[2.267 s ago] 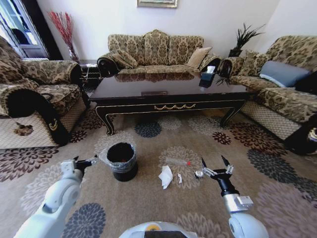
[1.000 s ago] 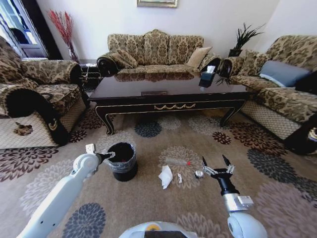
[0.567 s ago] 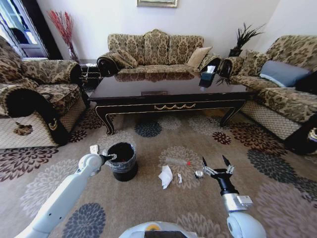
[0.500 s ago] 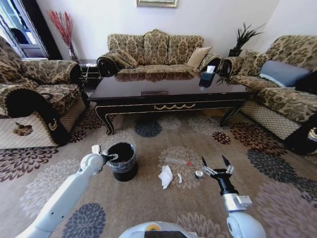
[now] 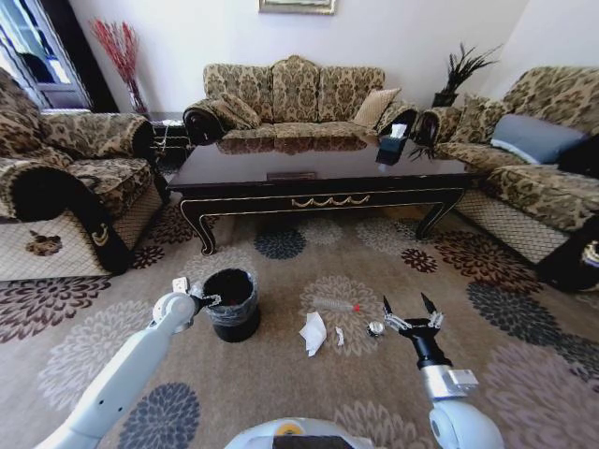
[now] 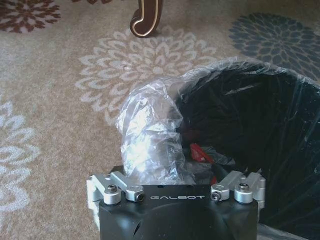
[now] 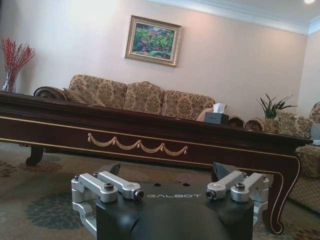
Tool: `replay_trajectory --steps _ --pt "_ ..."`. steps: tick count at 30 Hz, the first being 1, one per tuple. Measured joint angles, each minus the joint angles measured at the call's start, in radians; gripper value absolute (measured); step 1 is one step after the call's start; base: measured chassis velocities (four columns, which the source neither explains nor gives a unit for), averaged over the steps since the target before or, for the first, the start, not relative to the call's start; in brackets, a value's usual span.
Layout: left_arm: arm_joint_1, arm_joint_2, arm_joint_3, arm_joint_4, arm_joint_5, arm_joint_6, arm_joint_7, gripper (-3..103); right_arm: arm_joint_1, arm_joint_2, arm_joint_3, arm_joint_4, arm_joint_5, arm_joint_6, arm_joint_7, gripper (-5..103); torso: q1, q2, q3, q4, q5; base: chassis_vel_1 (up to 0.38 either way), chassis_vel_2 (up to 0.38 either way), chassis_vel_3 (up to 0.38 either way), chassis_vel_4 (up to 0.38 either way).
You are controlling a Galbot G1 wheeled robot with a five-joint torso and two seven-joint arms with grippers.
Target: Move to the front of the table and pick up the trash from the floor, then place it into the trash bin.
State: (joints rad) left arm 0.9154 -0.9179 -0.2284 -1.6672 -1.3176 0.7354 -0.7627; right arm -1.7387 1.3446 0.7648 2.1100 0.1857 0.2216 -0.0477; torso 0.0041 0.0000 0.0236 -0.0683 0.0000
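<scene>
The robot is in front of the big low dark brown wooden desk (image 5: 309,170), so that part looks done.

The left gripper (image 5: 202,301) is at the edge of the small round black trash bin (image 5: 234,320), which has a thin plastic bag over its rim. Its jaws are still almost fully open, but I cannot tell if they hold anything.

Out past the bin, between the two sets of jaws, the trash is still on the floor: the crumpled white paper (image 5: 314,333), the tiny white scrap (image 5: 340,337), and the clear plastic bottle with a red cap (image 5: 335,305). The small shiny round bit (image 5: 375,328) lies just beside the right gripper (image 5: 406,309). Its jaws are wide open and hold nothing. So most of the picking up is left to do.

The left wrist view looks down into the bin. The plastic bag (image 6: 150,125) is bunched up right in front of the jaws, and a small red thing (image 6: 200,152) lies inside. I cannot tell what it is. The right wrist view looks at the desk's gold swirls (image 7: 137,145).
</scene>
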Motion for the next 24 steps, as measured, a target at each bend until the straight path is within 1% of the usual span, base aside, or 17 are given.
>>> replay_trajectory --steps 1,3,4,7,8,11,13,15,16,20,22,24 --pt "0.000 -0.001 -0.003 0.000 -0.002 0.000 -0.001 89 0.000 0.000 0.000 0.000 0.000 0.000 0.000 100 0.000 0.000 0.000 0.0000 0.0000 0.000 0.000 0.000 0.000" --pt "0.001 -0.002 -0.006 0.000 -0.013 0.000 -0.003 78 -0.002 0.000 0.001 0.002 0.000 0.000 0.000 100 0.000 0.000 0.000 0.0000 0.0000 0.000 0.000 0.000 0.000" --pt "0.001 -0.002 -0.006 0.000 -0.013 0.000 -0.003 78 -0.002 0.000 0.001 0.002 0.000 0.000 0.000 100 0.000 0.000 0.000 0.0000 0.0000 0.000 0.000 0.000 0.000" --pt "0.006 -0.004 -0.006 -0.005 -0.021 0.000 -0.004 62 -0.001 0.003 0.004 0.007 0.008 0.000 0.000 100 0.000 0.000 0.000 0.0000 0.0000 0.000 0.000 0.000 0.000" --pt "0.006 -0.004 -0.006 -0.005 -0.021 0.000 -0.004 62 -0.001 0.003 0.004 0.007 0.008 0.000 0.000 100 0.000 0.000 0.000 0.0000 0.0000 0.000 0.000 0.000 0.000" --pt "0.010 -0.008 -0.008 -0.007 -0.022 0.000 -0.004 45 -0.001 0.002 0.005 0.010 0.010 -0.002 0.001 100 0.000 0.000 0.000 0.0000 0.0000 0.000 0.000 0.000 0.000" --pt "0.012 -0.010 -0.010 -0.007 -0.019 0.000 -0.005 45 -0.001 0.002 0.003 0.011 0.009 -0.002 0.001 100 0.000 0.000 0.000 -0.0001 0.0000 0.000 0.000 0.000 0.000" --pt "0.020 -0.010 -0.017 -0.007 -0.009 -0.001 -0.007 35 -0.001 0.004 0.000 0.011 0.007 -0.004 0.001 100 0.000 0.000 0.000 -0.0002 0.0001 0.000 0.000 0.000 0.000" --pt "0.020 -0.010 -0.017 -0.007 -0.009 -0.001 -0.007 35 -0.001 0.004 0.000 0.011 0.007 -0.004 0.001 100 0.000 0.000 0.000 -0.0002 0.0001 0.000 0.000 0.000 0.000" --pt "0.039 -0.004 -0.032 -0.016 -0.001 -0.001 -0.007 14 -0.002 0.004 -0.004 0.009 0.003 -0.004 0.001 100 0.000 0.000 0.000 0.0000 0.0000 0.000 0.000 0.000 0.000" --pt "0.043 -0.002 -0.035 -0.019 -0.002 -0.001 -0.007 14 -0.002 0.003 -0.004 0.008 0.003 -0.005 0.002 100 0.000 0.000 0.000 0.0000 0.0000 0.000 0.000 0.000 0.000" --pt "0.060 0.009 -0.047 -0.039 -0.005 0.000 -0.007 3 0.001 0.000 -0.004 0.005 0.003 -0.007 0.003 100 0.000 0.000 0.000 0.0000 -0.0002 0.000 0.000 0.000 0.000"
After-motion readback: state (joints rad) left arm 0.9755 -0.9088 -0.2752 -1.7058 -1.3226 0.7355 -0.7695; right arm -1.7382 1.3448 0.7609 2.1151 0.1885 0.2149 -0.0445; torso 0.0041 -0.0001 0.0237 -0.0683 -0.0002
